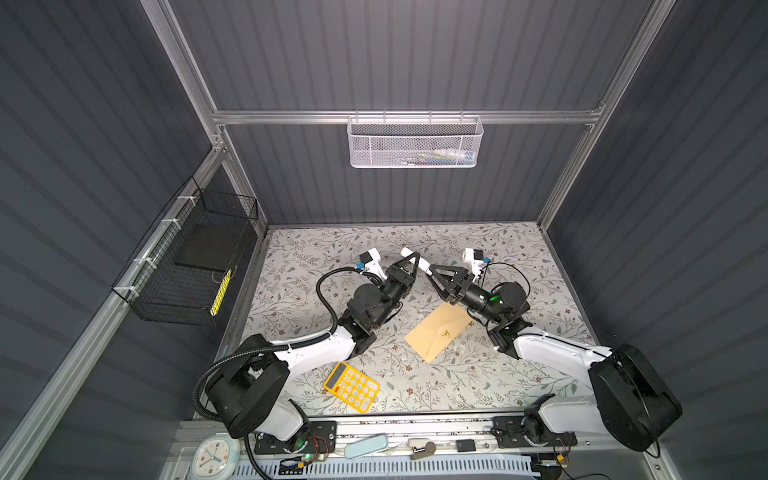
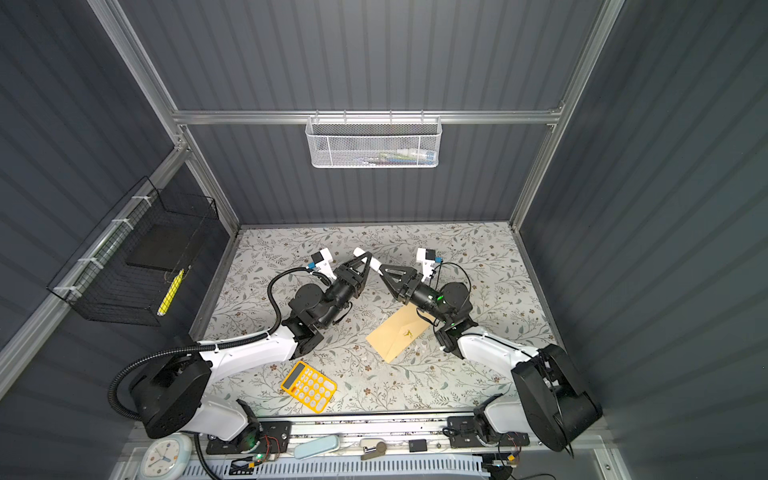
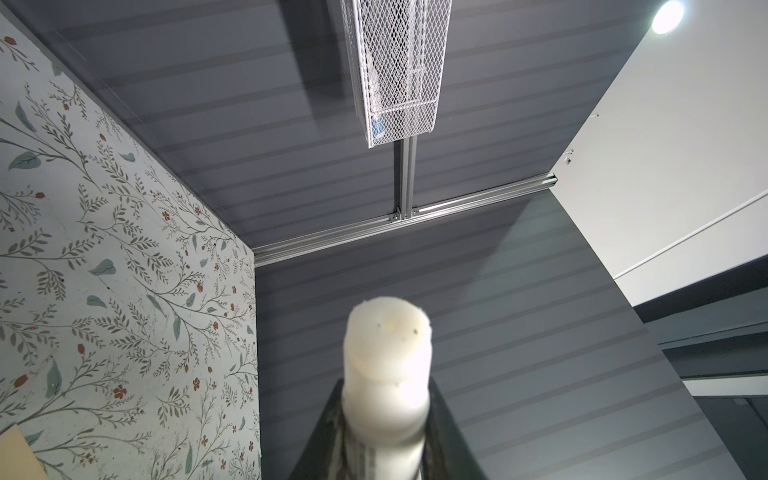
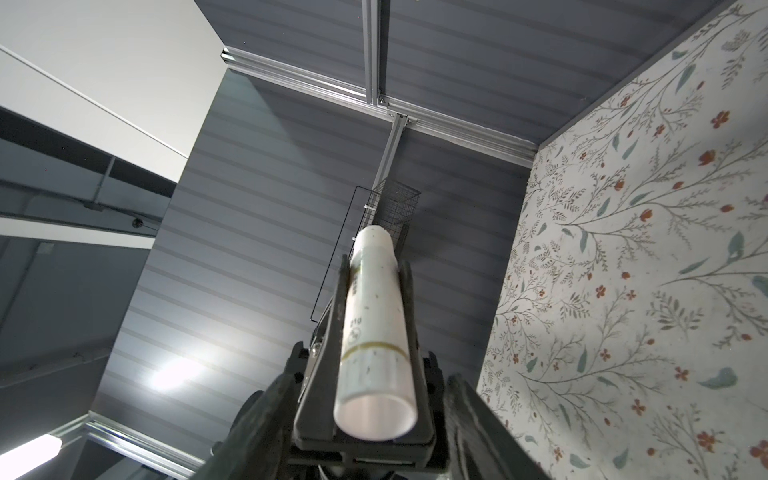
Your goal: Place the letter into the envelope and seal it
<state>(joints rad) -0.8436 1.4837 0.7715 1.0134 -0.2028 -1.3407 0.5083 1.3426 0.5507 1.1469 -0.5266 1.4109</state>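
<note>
Top view | envelope (image 1: 428,338) flat; likely light, floppy; best pinched at a free edge | left gripper (image 1: 415,257) clamps glue stick (image 4: 374,324) | right gripper (image 1: 433,270) jaws flank it, grip unclear

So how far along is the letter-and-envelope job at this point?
Done, probably: no loose letter shows, so it is likely inside the envelope, which lies flat on the table. In hand: the left claw holds the glue stick, glue exposed; the right claw flanks it, grip unclear. Left: whether the envelope is glued shut cannot be told; sealing looks unfinished.
</note>
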